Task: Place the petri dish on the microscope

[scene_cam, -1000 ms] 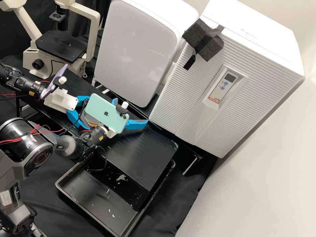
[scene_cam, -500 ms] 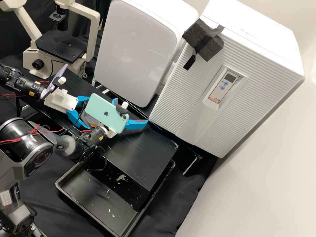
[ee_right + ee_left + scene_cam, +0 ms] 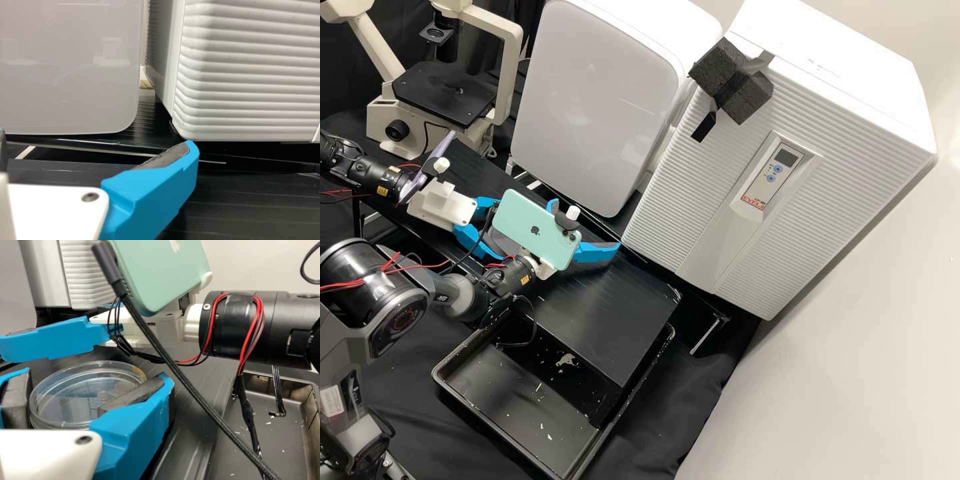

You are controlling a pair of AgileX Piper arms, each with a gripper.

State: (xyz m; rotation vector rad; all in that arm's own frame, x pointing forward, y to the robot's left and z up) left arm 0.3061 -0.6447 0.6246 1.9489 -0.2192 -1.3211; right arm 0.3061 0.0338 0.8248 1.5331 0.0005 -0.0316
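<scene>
Left wrist view shows the dish (image 3: 70, 397) between the two fingers of the left gripper (image 3: 97, 382), with the dark pads at its rim; I judge that this claw is clenched on it. Whether the dish is already off the bench (image 3: 607, 300), I cannot tell. The right gripper (image 3: 95, 140) is released, its fingers wide apart and nothing between them.

The first danger, I think, is slipping: the rim is smooth and round, so if one pad sits higher than the other, the dish may tilt or turn out. A second is a knock, because a finger (image 3: 55, 340) of the right gripper is near the dish; lifting toward it could cause contact. The braided cable (image 3: 175, 372) may also catch on something when the arm swings.

As for the high view, it gives the way to go: the microscope (image 3: 443, 93) stands at about 11 o'clock from the left gripper, the right gripper at about 3, the tray (image 3: 447, 387) toward 6. In right wrist view are the fronts of two white cabinets (image 3: 70, 65) (image 3: 250, 70), near the released claw.
</scene>
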